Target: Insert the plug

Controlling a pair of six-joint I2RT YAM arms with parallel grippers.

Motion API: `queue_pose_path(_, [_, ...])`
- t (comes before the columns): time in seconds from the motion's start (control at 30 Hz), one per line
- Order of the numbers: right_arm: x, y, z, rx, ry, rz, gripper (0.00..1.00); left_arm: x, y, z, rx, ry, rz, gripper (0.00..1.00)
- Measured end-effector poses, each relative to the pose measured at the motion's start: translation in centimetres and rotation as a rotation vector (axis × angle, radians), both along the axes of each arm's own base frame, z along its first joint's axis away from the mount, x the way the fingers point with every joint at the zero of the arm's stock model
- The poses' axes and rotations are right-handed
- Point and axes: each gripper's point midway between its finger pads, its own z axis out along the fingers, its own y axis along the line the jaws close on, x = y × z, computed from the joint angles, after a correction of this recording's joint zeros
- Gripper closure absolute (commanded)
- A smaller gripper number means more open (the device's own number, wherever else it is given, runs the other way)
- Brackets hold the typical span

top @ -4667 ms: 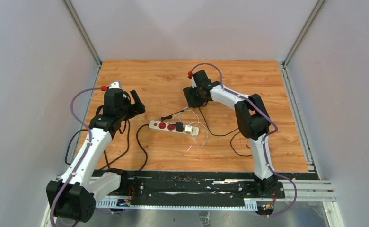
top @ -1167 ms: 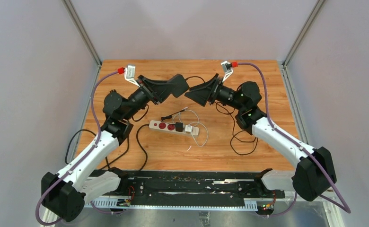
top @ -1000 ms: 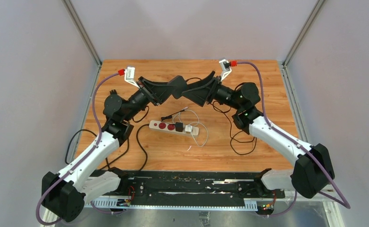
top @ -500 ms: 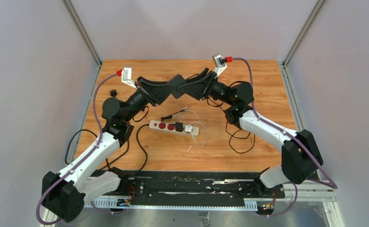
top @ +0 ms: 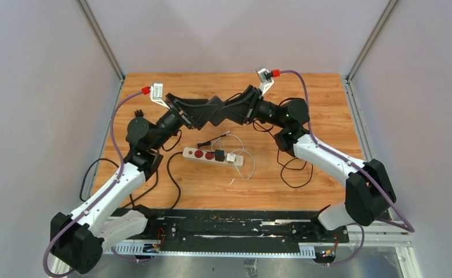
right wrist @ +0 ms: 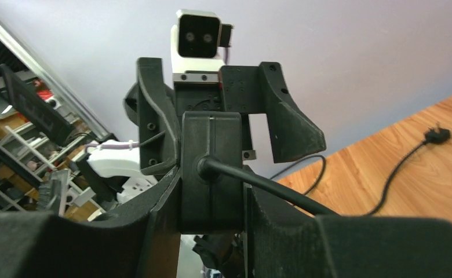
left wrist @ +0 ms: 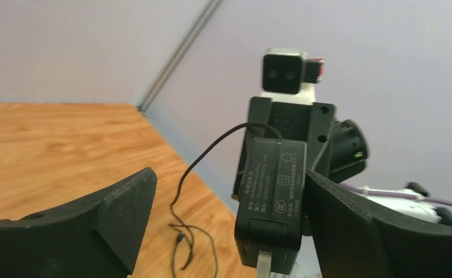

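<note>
The plug (left wrist: 273, 197) is a black power adapter with a metal prong at its lower end. It hangs in mid-air over the back of the table, where both arms meet. My right gripper (right wrist: 212, 197) is shut on the plug (right wrist: 212, 168), a finger pressed to each side and its cord leading off right. My left gripper (left wrist: 229, 185) is open, its fingers spread wide, and the plug sits close to the right finger (left wrist: 351, 226). From above, the left gripper (top: 218, 111) and right gripper (top: 232, 109) overlap and hide the plug. The white power strip (top: 212, 156) lies on the table below.
A black plug and a white adapter sit in the power strip beside two red sockets. Black cords (top: 287, 168) loop over the wooden table at the right, and another cord (top: 171, 174) at the left. A small black plug (top: 137, 113) lies at the back left.
The right gripper reached in and shut on the plug. The left gripper, shut on it until half a second ago, has opened wide. Both arms rose and moved toward each other.
</note>
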Motion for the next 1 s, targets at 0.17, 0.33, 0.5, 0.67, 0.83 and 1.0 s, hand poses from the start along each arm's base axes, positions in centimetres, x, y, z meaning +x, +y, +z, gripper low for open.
queue_pose_path(0.17, [1.2, 0.2, -2.3, -0.125, -0.031, -0.079, 1.00, 1.1, 1.4, -2.5, 0.104, 0.075, 0.117, 0.00])
queue_pose_path(0.33, [3.2, -0.1, -3.6, -0.263, -0.096, -0.198, 1.00, 2.0, 5.3, -5.0, 0.218, 0.216, 0.344, 0.00])
queue_pose_path(0.5, [4.7, 0.4, -4.2, -0.340, -0.186, -0.223, 1.00, 2.4, 10.9, -10.1, 0.379, 0.441, 0.614, 0.00])
queue_pose_path(0.67, [6.4, 2.5, -8.1, -0.453, -0.230, -0.200, 1.00, 1.2, 17.1, -16.8, 0.523, 0.671, 0.806, 0.00])
queue_pose_path(0.83, [6.7, 5.3, -14.3, -0.610, -0.255, -0.167, 1.00, -0.7, 21.3, -22.5, 0.560, 0.857, 0.878, 0.00])
queue_pose_path(1.0, [5.3, 7.2, -18.6, -0.711, -0.306, -0.113, 1.00, -1.5, 21.3, -26.4, 0.590, 0.968, 0.824, 0.00])
